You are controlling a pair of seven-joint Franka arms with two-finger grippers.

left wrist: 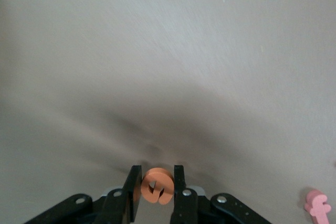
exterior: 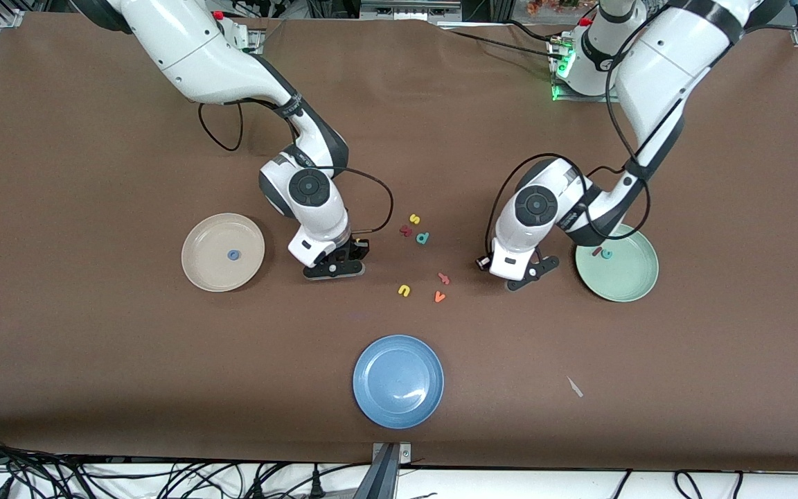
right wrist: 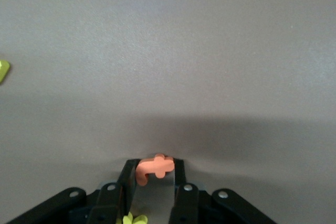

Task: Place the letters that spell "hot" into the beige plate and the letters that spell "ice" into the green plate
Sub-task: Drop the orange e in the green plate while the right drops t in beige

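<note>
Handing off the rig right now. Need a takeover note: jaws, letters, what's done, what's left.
Left gripper: jaws shut on the orange e, over the table beside the green plate.
Right gripper: jaws shut on the orange t, over the table beside the beige plate.
Done: blue o in the beige plate; dark red i and teal c in the green plate.
Left: e into green, t into beige, then the yellow h, which I cannot pick out for certain.
</note>
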